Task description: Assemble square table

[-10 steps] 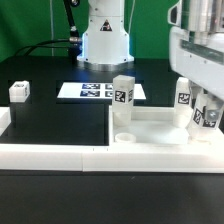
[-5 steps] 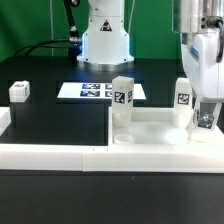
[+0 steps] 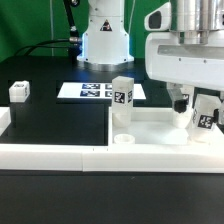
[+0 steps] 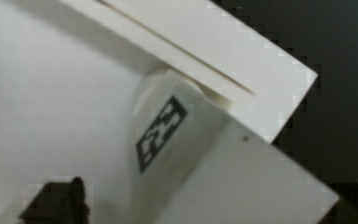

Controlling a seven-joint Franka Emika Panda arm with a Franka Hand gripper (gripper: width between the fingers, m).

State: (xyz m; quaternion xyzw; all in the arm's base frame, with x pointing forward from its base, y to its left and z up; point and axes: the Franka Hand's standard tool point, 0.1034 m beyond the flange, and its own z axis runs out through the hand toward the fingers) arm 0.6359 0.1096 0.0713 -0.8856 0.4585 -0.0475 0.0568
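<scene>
The white square tabletop (image 3: 155, 127) lies inside the border wall, with a round corner hole (image 3: 124, 138) near its front. One tagged white leg (image 3: 123, 95) stands upright at its far-left corner. Another tagged leg (image 3: 207, 118) stands at the exterior view's right, and my gripper (image 3: 197, 108) hangs low over it, open, with a finger on each side. In the wrist view this leg (image 4: 167, 135) shows its tag against the tabletop (image 4: 51, 110), and the dark fingertips (image 4: 55, 200) stand wide apart. A further small leg (image 3: 19, 91) lies far off at the exterior view's left.
The long low white border wall (image 3: 70, 155) runs along the front and left. The marker board (image 3: 95, 91) lies flat behind the tabletop. The robot's white base (image 3: 105, 40) stands at the back, with black cables beside it.
The hand has turned about its vertical axis, now showing its broad side, and has opened around the right-hand leg. The right-hand leg has turned a little; the other legs and tabletop have not moved.
</scene>
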